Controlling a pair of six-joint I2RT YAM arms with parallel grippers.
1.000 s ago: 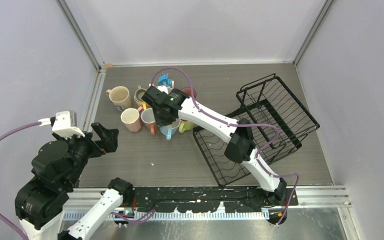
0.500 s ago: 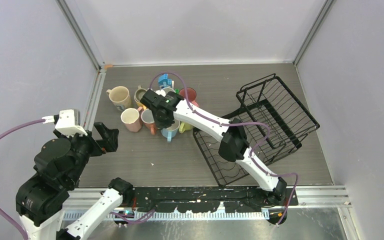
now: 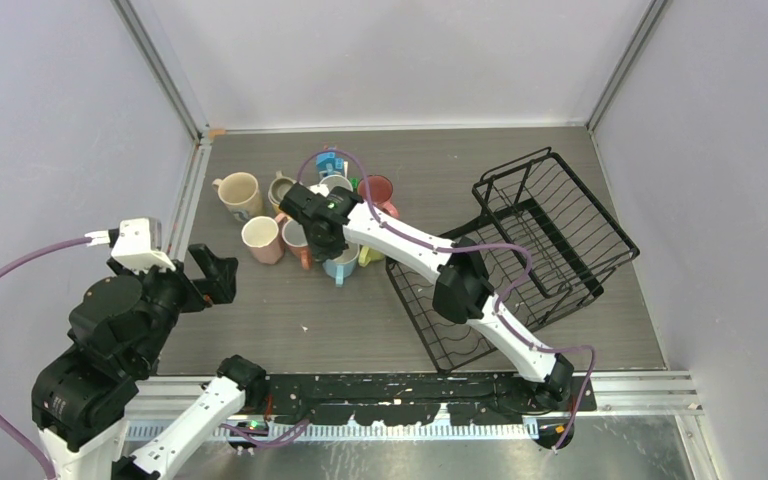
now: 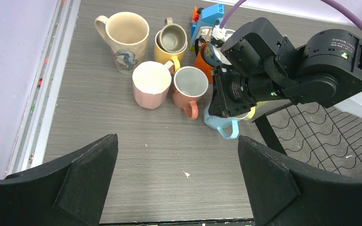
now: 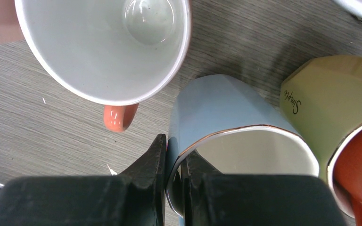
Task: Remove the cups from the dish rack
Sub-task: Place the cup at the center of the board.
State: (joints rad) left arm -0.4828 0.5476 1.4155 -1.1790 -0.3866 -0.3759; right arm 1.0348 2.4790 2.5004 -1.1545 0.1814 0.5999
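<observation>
changed: the right arm's wrist block has dropped lower over the cup cluster in the upper centre. that uncovers the red cup (image 3: 376,189), which it was hiding. the light blue cup (image 3: 342,264) shows in almost the same spot in the earlier top views, so this reads as settling it down, not carrying it.

right end effector (image 5: 173,151) is clenched on the light blue cup, rim wall pinched between the two fingers, one inside and one outside. the cup is at the lower edge of the cluster, just beside the salmon cup (image 4: 190,86) and touching or nearly touching the lime cup (image 5: 330,94). it looks down on the desk (image 3: 290,310), but i can't tell if the base is fully seated.

left end effector (image 4: 176,141) is released, fingers wide, nothing between them. it is parked at the left of the top view, well apart from the cups, and has barely shifted.

the dish rack (image 3: 550,215) is at the right of the top view, with no cup visible in it; the part under the right arm is hidden. the cream cup (image 3: 239,193), pink cup (image 3: 261,239) and yellow cup (image 4: 169,42) are already on the desk, upper left of the cluster.

judgement: unloading is near done, maybe the last cup. letting go is what's left for this cup.
</observation>
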